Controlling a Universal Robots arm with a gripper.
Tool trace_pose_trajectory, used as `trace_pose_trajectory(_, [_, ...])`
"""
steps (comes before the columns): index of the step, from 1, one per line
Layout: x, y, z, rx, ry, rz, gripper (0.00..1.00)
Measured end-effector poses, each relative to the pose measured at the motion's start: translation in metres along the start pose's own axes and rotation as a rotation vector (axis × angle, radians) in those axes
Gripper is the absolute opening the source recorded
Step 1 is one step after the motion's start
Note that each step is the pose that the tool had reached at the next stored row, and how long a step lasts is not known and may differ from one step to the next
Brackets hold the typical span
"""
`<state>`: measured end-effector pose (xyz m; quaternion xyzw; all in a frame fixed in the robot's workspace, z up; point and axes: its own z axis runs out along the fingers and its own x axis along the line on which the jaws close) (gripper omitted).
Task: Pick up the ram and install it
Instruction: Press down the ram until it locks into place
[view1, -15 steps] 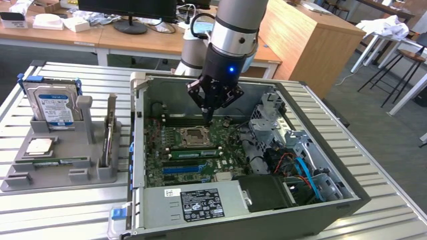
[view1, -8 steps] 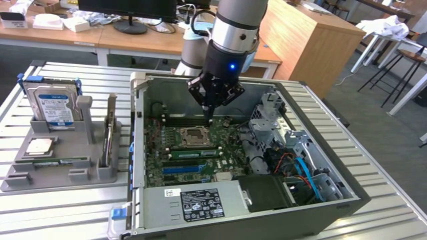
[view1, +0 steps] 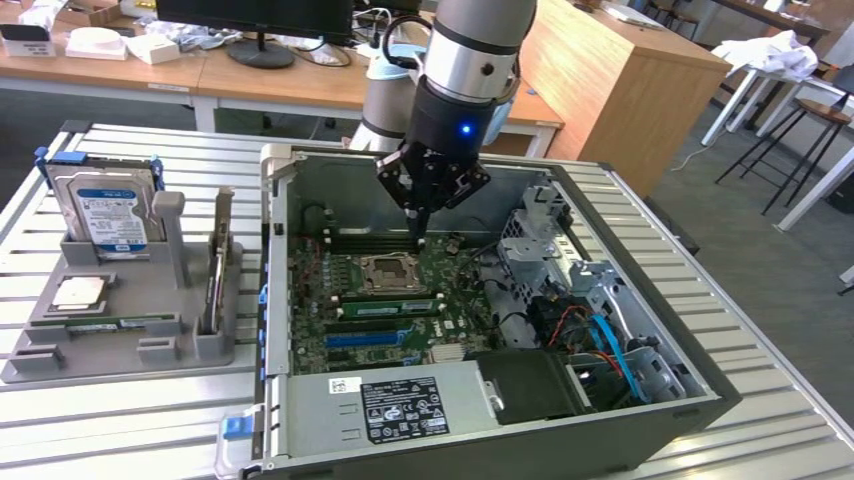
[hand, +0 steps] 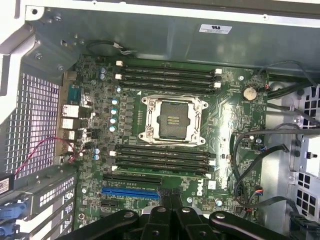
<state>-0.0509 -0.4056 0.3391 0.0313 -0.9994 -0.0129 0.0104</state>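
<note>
Over the open computer case (view1: 287, 420) the gripper (view1: 418, 232) is seen hanging, fingers pressed together with nothing between them, its tip well above the motherboard (view1: 347, 345), in line in the exterior view with the row of memory slots behind the processor socket (view1: 391, 272); no ram stick is carried.

One ram stick (view1: 110, 324) is seen lying flat in the grey parts tray (view1: 27, 365) at the exterior view's left, well apart from the gripper and outside the case; its long axis runs roughly across that view, near the tray's front. A second green stick (view1: 390, 305) appears already seated in a slot just in front of the socket, long axis likewise across the view; it lies far nearer the gripper than the tray stick.

In the exterior view the tray is shown, with the hard drive (view1: 110, 215) standing at its back and the upright card (view1: 216, 262) beside it. In the wrist view the closed fingertips (hand: 170, 196) are seen at the frame edge, over the blue slot (hand: 131, 192); the socket (hand: 173, 120) and the slot banks on both sides of it are laid out plainly; whether any slot there is filled cannot be told from this view.
</note>
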Motion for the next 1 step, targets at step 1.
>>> trace_pose_trajectory(1, [0.0,0.0,0.0,0.0,0.0,0.0,0.1])
